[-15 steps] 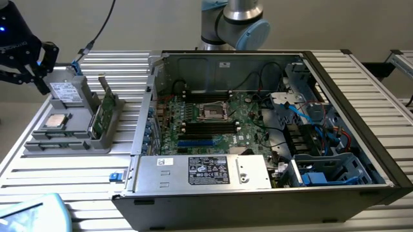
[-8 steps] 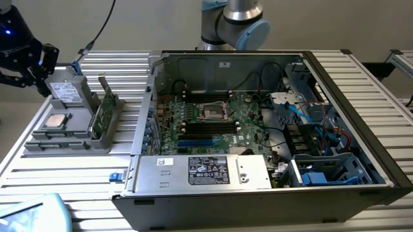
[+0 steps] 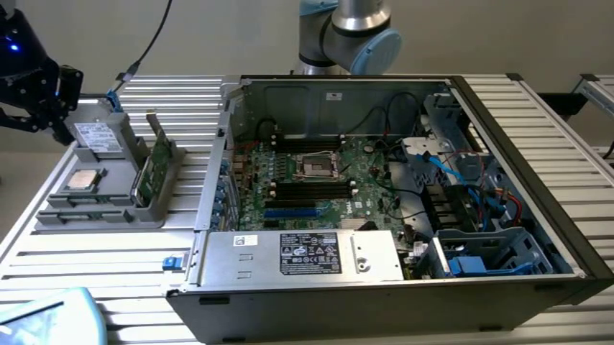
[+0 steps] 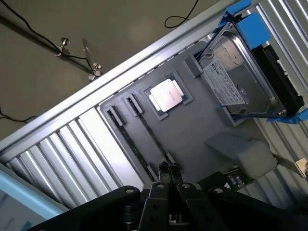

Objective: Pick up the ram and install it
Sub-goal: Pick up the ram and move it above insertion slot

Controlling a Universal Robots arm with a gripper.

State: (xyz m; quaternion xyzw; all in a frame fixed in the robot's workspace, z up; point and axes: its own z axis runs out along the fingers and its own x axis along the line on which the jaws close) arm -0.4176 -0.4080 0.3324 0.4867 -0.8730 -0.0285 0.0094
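- The table (image 3: 537,122) is showing ribbed bare metal, catching light in glossy stripes.
- The tray (image 4: 202,120) is looking like smooth, matt grey plastic.
- The processor chip (image 4: 166,95) is gleaming with a polished silver metal lid.
- The hard drive (image 4: 236,77) is wearing a paper label over dull metal.
- The gripper (image 4: 168,169) is looking matt black.
- The ram (image 4: 147,130) is showing a dark, matt edge.
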